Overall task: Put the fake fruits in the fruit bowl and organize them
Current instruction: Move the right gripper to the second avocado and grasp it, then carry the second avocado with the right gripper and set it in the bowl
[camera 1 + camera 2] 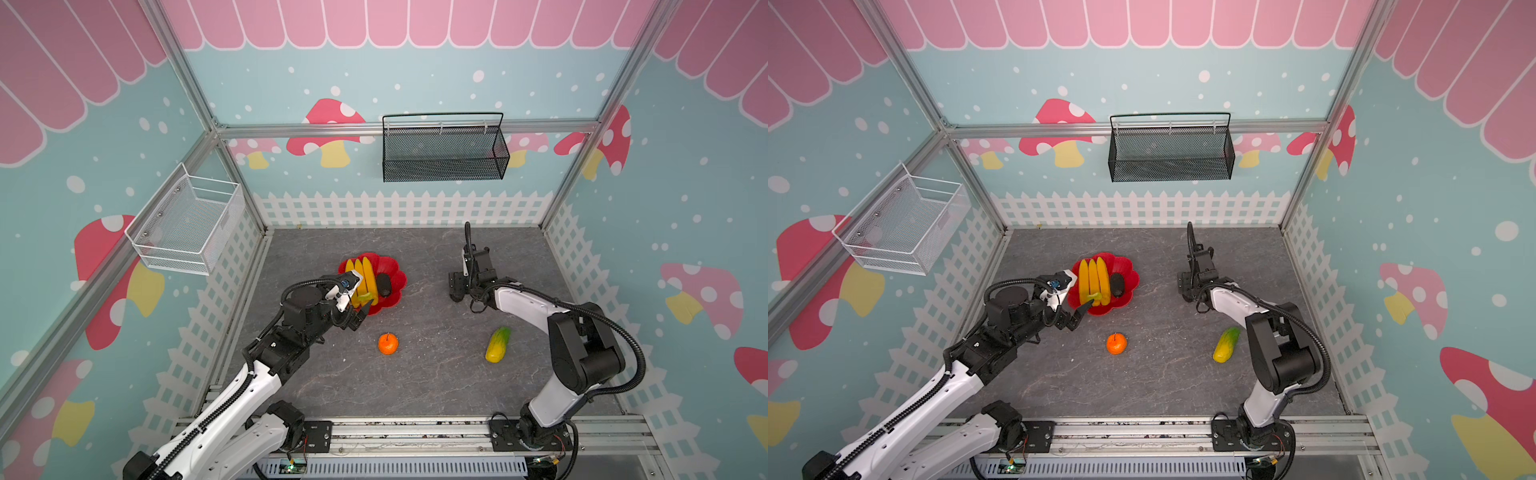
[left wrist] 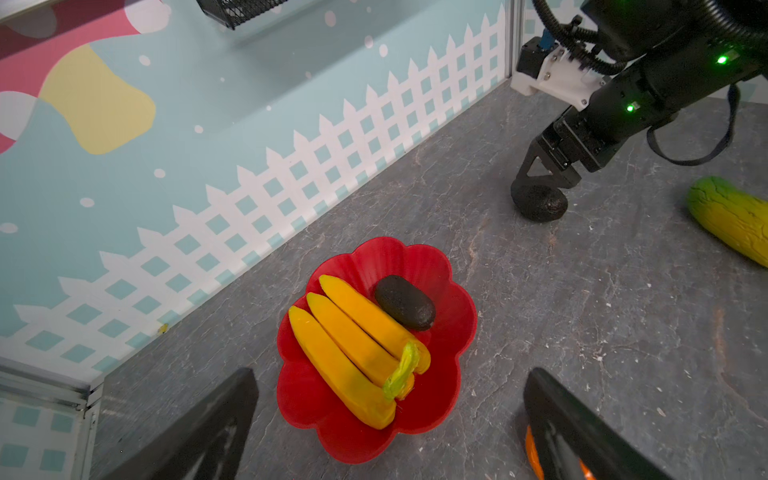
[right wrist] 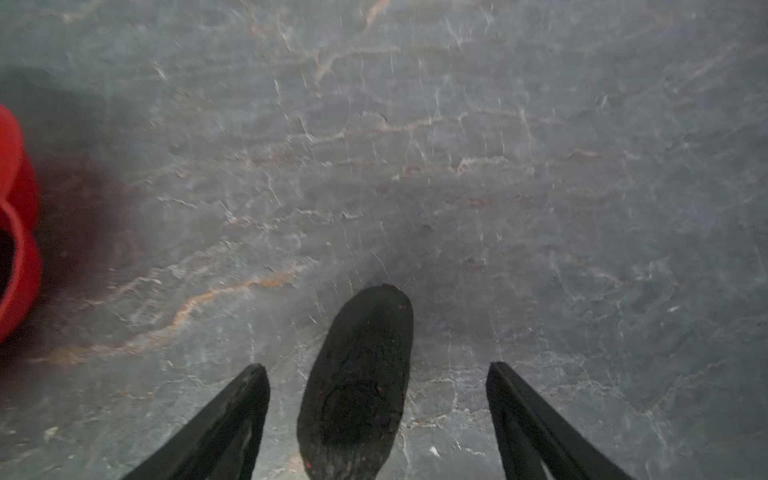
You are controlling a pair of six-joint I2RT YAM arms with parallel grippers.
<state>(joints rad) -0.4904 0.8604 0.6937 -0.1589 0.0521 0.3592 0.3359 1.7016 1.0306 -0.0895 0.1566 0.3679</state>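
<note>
**Top views.** The shallow glossy red plastic fruit bowl with a scalloped rim sits left of centre on the grey stone-patterned tabletop. A bunch of three yellow plastic bananas lies along the bowl's left half, and a dark blackish oval fruit is tucked against their right side. That packing seems meant to leave the right-hand petals free for more fruit.

The left gripper hovers at the bowl's lower-left edge with its jaws spread wide and nothing in them. The right gripper, right of centre, points down at the table.

The small round orange lies below the bowl. The yellow-green oblong fruit lies at lower right, beside the right arm. Both are on the table, well apart from the bowl. The black mesh basket and the white wire basket hang on the walls, out of the way.

**Left wrist view.** The parted fingers frame the bowl. A second dark blackish oval rests on the table just under the right gripper's tip. Only bare table lies between that oval and the bowl.

**Right wrist view.** That oval lies lengthwise between the two fingers with a gap on each side, so the jaws are released and not gripping. The bowl's rim shows at the edge of the frame, and nothing stands in the way.
</note>
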